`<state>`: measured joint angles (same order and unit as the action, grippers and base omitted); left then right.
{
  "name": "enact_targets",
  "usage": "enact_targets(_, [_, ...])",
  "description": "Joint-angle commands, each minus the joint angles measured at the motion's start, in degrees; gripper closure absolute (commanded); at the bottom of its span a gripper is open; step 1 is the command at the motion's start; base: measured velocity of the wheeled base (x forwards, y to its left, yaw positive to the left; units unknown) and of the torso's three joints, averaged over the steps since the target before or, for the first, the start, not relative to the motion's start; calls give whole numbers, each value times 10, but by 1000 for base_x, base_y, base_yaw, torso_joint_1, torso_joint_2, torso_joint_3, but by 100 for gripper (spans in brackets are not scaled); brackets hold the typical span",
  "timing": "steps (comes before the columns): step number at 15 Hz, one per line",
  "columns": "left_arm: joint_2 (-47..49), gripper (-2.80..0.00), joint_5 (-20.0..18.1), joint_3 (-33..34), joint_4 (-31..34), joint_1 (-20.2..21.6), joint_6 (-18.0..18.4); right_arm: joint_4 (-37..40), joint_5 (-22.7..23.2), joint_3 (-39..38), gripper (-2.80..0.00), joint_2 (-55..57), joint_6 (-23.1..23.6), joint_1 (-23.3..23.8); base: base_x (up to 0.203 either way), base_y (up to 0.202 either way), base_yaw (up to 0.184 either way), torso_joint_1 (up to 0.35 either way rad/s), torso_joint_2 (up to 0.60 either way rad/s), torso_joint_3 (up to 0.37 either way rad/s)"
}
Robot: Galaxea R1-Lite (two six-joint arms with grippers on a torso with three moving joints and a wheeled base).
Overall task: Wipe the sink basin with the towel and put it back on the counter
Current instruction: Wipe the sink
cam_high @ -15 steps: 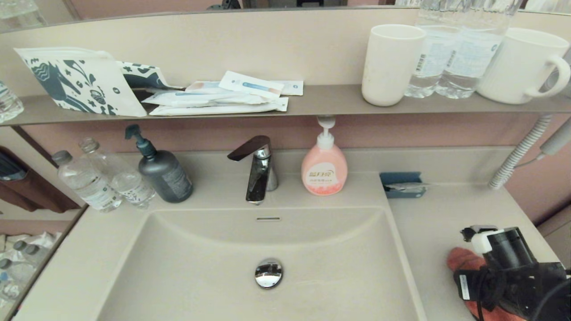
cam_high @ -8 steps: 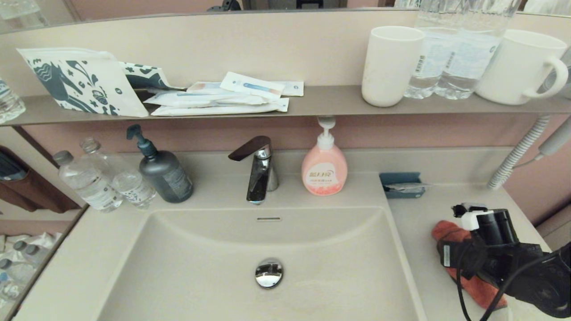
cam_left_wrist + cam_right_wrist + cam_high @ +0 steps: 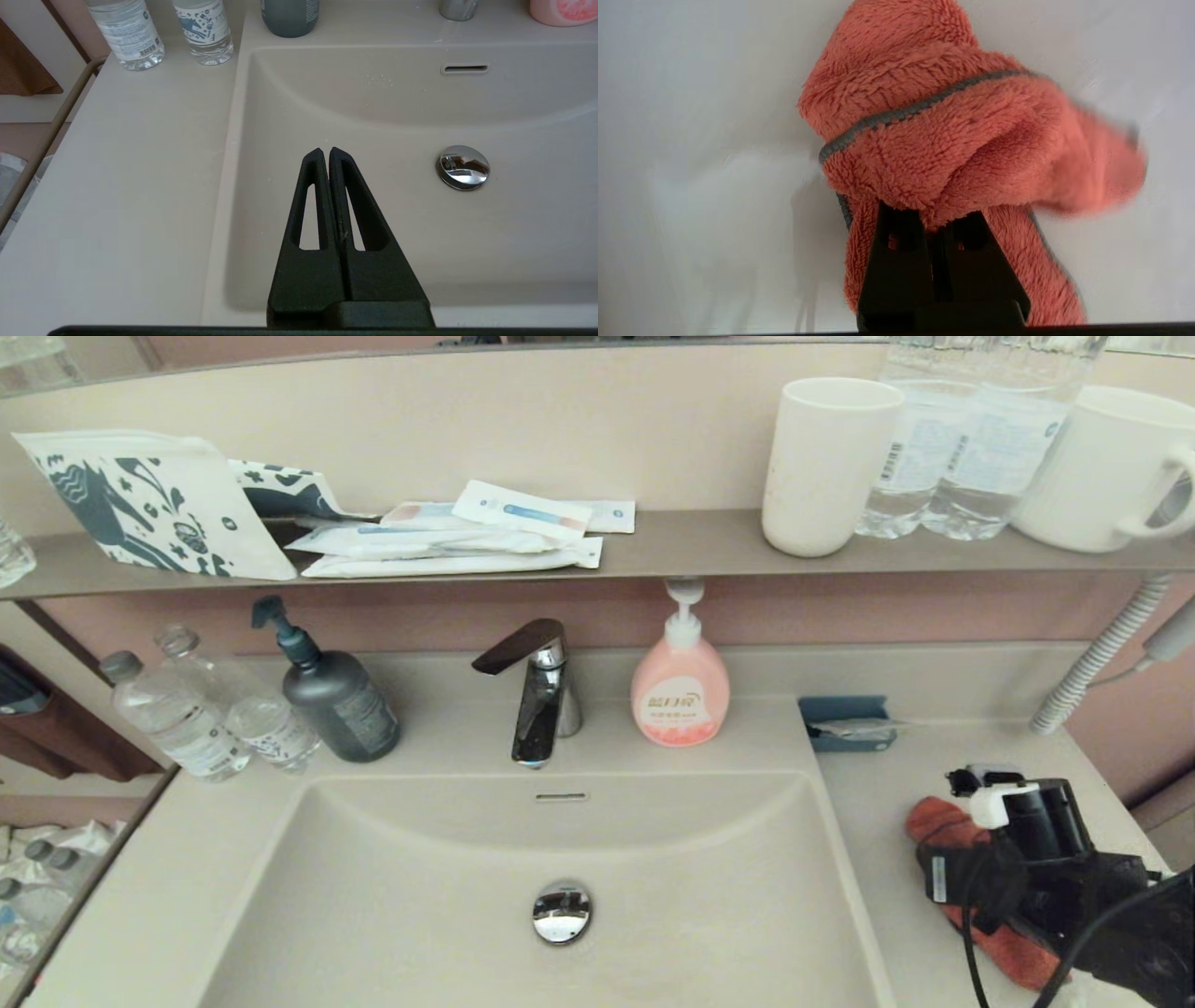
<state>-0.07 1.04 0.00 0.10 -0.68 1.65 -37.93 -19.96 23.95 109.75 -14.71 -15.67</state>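
Observation:
The orange-coral towel (image 3: 952,140) with its grey edging is bunched up in my right gripper (image 3: 931,212), which is shut on it. In the head view the towel (image 3: 936,825) shows on the beige counter (image 3: 887,784) just right of the sink basin (image 3: 420,896), partly hidden under my right gripper (image 3: 971,887) and its wrist. The basin holds only its chrome drain plug (image 3: 562,912) and the slot overflow (image 3: 561,796). My left gripper (image 3: 325,151) is shut with nothing in it, held well above the counter at the front of the basin (image 3: 373,121). It is out of the head view.
Behind the basin stand the tap (image 3: 540,695), a pink soap pump (image 3: 680,686), a dark pump bottle (image 3: 331,695) and two water bottles (image 3: 201,714). A blue holder (image 3: 845,721) sits on the counter beyond the towel. A shelf (image 3: 672,546) above carries cups, bottles and packets.
My right gripper has carried the towel to the left and farther back over the counter, towards the basin's rim. It is still moving.

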Motion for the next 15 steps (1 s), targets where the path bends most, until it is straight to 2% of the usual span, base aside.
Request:
enact_targets(1, [1, 0, 0, 0, 0, 0, 0, 8, -1, -50, 0, -28, -3, -46, 0, 0, 0, 0, 0, 0])
enact_targets(5, [1, 0, 0, 0, 0, 0, 0, 9, -11, -111, 0, -60, -39, -135, 0, 0, 0, 0, 0, 0])
enact_targets(9, [1, 0, 0, 0, 0, 0, 0, 9, -33, -133, 0, -59, -107, -228, 0, 0, 0, 0, 0, 0])
enact_targets(11, [1, 0, 0, 0, 0, 0, 0, 7, -38, -125, 0, -54, -111, -217, 0, 0, 0, 0, 0, 0])
enact_targets(13, [1, 0, 0, 0, 0, 0, 0, 7, -38, -110, 0, -51, -110, -187, 0, 0, 0, 0, 0, 0])
enact_targets(15, [1, 0, 0, 0, 0, 0, 0, 6, -38, -92, 0, -48, -92, -137, 0, 0, 0, 0, 0, 0])
